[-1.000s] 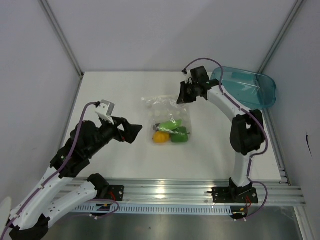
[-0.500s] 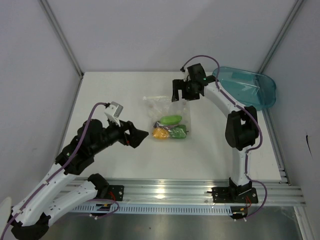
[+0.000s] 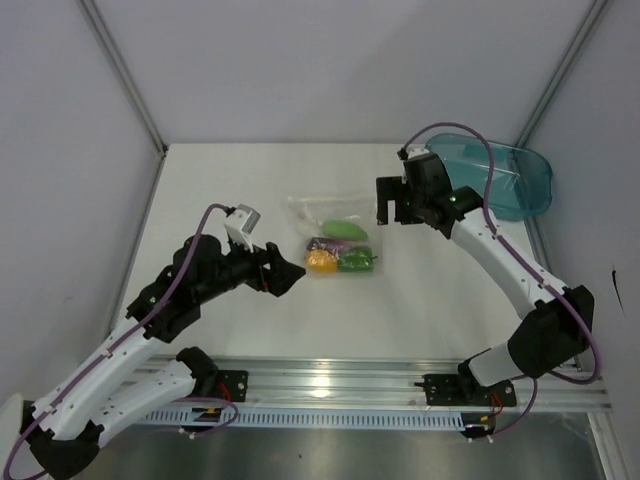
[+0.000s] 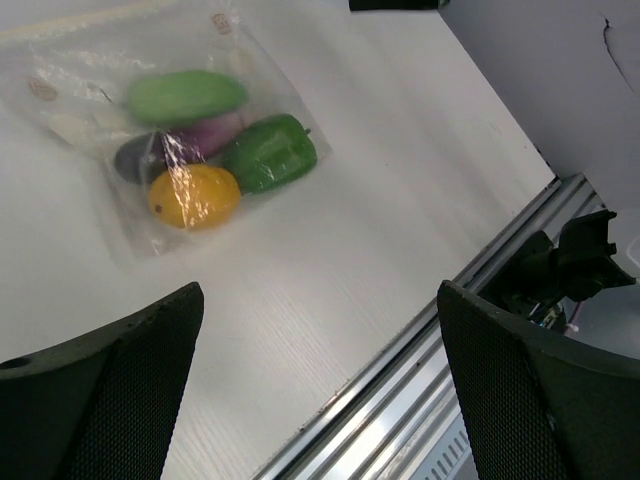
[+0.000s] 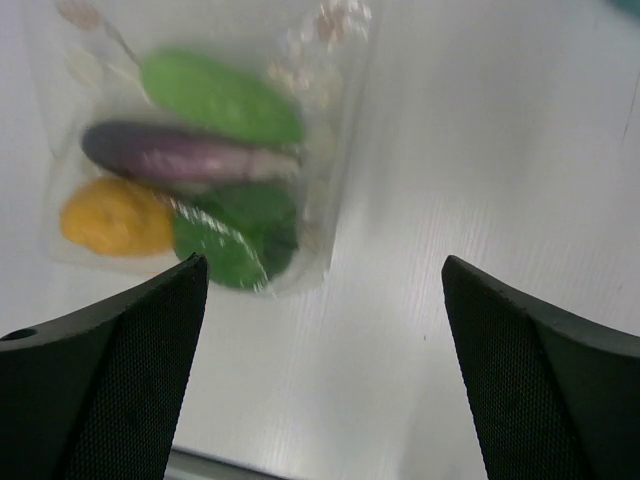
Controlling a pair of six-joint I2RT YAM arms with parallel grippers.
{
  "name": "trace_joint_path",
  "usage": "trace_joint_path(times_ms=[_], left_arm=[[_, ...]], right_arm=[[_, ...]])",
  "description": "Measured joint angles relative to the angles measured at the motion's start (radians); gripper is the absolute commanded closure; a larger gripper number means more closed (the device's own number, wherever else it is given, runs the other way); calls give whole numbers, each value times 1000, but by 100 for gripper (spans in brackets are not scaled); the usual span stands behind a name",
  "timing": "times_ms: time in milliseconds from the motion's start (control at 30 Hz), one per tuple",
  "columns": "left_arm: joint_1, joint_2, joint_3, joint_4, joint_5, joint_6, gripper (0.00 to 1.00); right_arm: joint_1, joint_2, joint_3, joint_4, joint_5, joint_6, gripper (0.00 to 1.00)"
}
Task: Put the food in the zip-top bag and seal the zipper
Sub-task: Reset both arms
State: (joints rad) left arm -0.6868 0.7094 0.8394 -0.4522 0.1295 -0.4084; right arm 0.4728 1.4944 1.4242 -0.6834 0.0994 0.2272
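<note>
Bag: clear, crinkled film, flat at mid-table, between the two grippers and touched by neither.
Food: all four pieces are inside, bunched at the near end: fruit, eggplant, pepper, light-green piece.
Zipper: strip along the far edge. Whether it is pressed shut cannot be told.
Left gripper: fingers spread wide, nothing between them. It hovers just near-left of the bag.
Right gripper: fingers spread wide, empty. It hovers just right of the bag's far corner.
Tray: far right, well apart from the bag.
Stage (judged): loading done, sealing outstanding.
Handling (judged): light, limp, slippery film. It is likely to slide on the table and buckle if pushed. The food weights the near end only.
Hold point (judged): pinch the zipper strip at a far corner, its stiffest part. Use the other gripper to steady the opposite corner. Avoid the loose film over the food.
</note>
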Motion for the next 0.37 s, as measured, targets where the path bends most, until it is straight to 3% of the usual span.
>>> trace_joint_path(times_ms=[367], left_arm=[[0,29,-105,109,74,-137,1]], right_arm=[[24,-314,-499,16,-32,122,0]])
